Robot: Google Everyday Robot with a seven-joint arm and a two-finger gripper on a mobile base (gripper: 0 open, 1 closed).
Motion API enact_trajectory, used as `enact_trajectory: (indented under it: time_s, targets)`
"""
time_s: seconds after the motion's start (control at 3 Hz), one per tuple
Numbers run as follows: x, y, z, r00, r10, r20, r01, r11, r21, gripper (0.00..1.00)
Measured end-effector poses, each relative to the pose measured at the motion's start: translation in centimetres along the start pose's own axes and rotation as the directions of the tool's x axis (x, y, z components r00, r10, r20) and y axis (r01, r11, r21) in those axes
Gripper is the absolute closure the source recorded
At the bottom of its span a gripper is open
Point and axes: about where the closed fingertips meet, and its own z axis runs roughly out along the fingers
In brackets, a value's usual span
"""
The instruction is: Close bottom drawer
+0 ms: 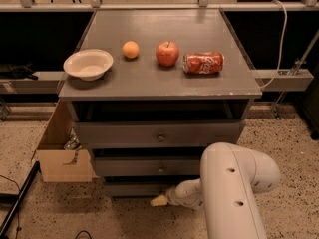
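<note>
The grey cabinet [159, 86] has three drawers. The bottom drawer [134, 188] is the lowest one, a plain flat grey panel just above the floor. My white arm [234, 188] reaches down from the lower right. My gripper [160, 200] is at the arm's tip, low at the floor, right in front of the bottom drawer's front panel, near its middle. The middle drawer [149, 166] and the top drawer [159, 133] each carry a small round knob and both stick out a little.
On the cabinet top lie a white bowl [88, 63], an orange [130, 49], a red apple [167, 53] and a red can [203, 62] on its side. An open cardboard box [62, 153] stands left of the cabinet. A black pole [17, 198] lies at the lower left.
</note>
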Motion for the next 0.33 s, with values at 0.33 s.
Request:
enact_trajectory:
  time_s: [0.33]
  targets:
    - [0.03,0.02,-0.01,1.000,0.000,0.000,0.000,1.0000,0.000,0.00]
